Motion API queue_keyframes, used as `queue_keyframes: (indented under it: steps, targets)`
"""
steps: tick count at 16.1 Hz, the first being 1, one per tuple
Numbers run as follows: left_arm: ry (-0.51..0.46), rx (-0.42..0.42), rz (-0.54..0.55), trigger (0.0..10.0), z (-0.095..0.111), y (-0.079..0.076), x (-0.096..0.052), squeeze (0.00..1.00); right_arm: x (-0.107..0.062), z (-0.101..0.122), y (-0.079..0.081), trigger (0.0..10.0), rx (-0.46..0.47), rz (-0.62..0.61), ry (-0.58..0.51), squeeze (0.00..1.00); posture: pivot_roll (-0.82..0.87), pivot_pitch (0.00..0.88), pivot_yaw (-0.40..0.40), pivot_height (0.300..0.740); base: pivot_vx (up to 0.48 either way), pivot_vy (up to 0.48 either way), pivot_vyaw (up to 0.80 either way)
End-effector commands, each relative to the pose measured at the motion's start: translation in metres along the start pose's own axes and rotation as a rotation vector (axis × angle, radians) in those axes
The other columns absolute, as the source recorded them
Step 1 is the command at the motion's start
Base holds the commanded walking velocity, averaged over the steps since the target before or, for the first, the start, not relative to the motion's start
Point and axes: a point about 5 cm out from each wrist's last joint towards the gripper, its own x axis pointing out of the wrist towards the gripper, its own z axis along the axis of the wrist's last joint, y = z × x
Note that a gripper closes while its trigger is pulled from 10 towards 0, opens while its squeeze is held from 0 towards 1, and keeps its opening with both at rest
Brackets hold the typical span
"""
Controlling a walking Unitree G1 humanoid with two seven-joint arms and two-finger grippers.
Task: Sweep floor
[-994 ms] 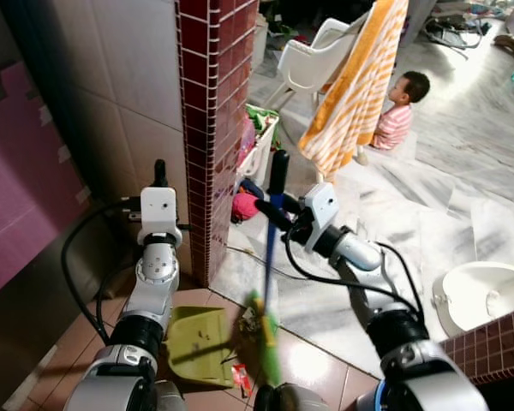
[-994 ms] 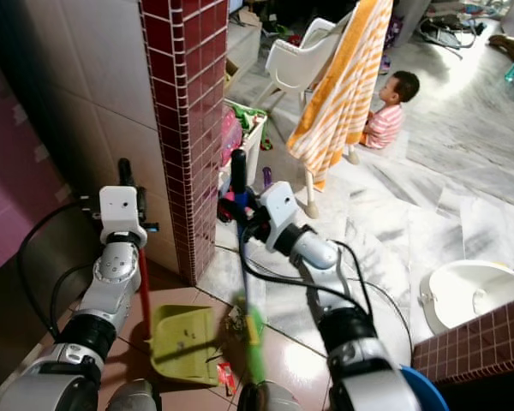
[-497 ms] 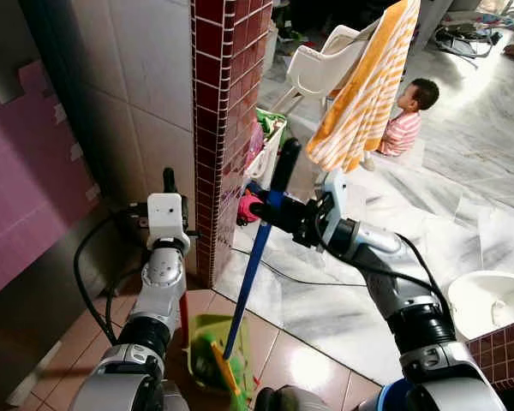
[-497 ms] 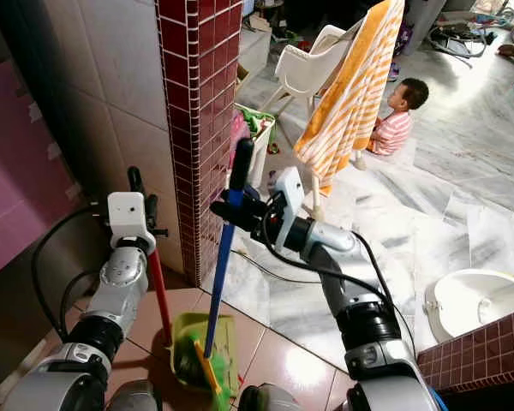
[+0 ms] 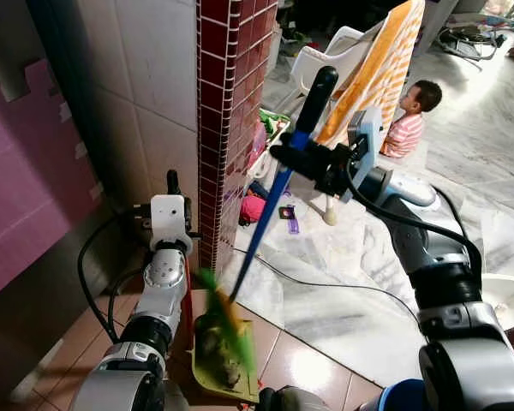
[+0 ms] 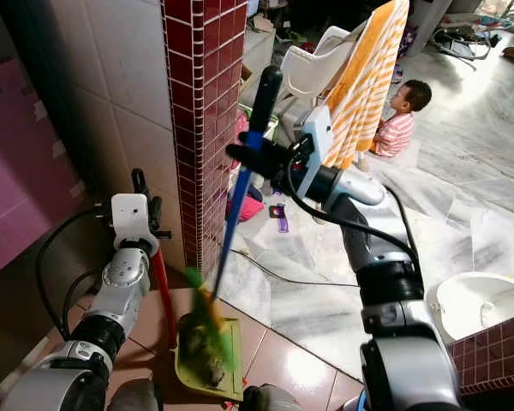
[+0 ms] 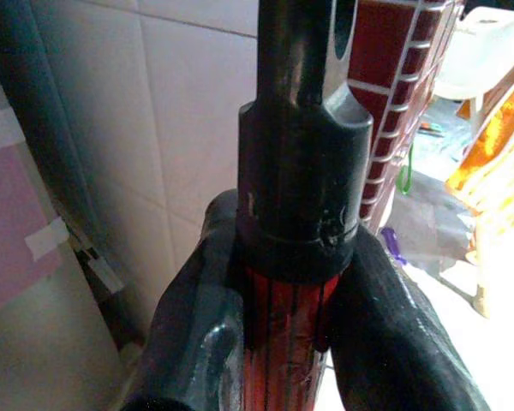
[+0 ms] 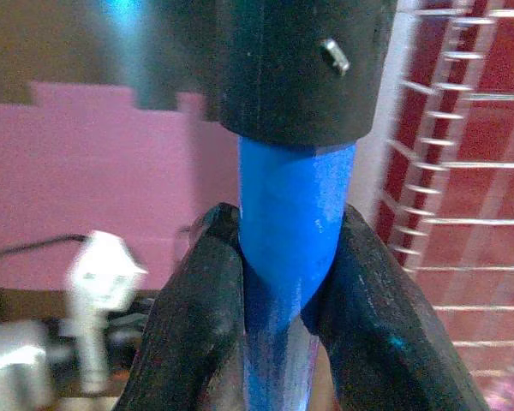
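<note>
A broom with a blue handle point(image 5: 274, 201), a black cap and green bristles point(image 5: 227, 325) leans steeply, top toward the right. My right gripper point(image 5: 295, 156) is shut on the blue handle point(image 8: 293, 214) just below the cap. The bristles rest over a green dustpan point(image 6: 227, 377) on the brown floor tiles, with dark debris point(image 5: 216, 347) inside it. The dustpan's red handle point(image 6: 161, 295) rises upright beside the pillar. My left gripper point(image 6: 140, 182) is shut on that red handle point(image 7: 283, 321) under its black cap.
A dark red tiled pillar point(image 5: 231, 103) stands just behind the dustpan, with a white tiled wall to its left. A black cable point(image 5: 325, 282) crosses the marble floor. Farther off are a seated child point(image 5: 415, 111), a white chair with an orange striped towel point(image 5: 385, 60) and a white basin point(image 6: 484, 304).
My right gripper rose and swung outward, tipping the broom's top to the right. The bristles swept left across the floor and onto the dustpan. The left arm held still.
</note>
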Motion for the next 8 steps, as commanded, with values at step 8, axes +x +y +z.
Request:
queue_keyframes:
  steps: [8]
  targets:
    - [-0.097,-0.005,-0.127,10.0,0.025,-0.024,0.006,0.0,-0.017,-0.029,-0.024,10.0,-0.269,-0.355,0.131,0.0,-0.08,0.0,-0.116,0.74,0.0,0.0,0.0]
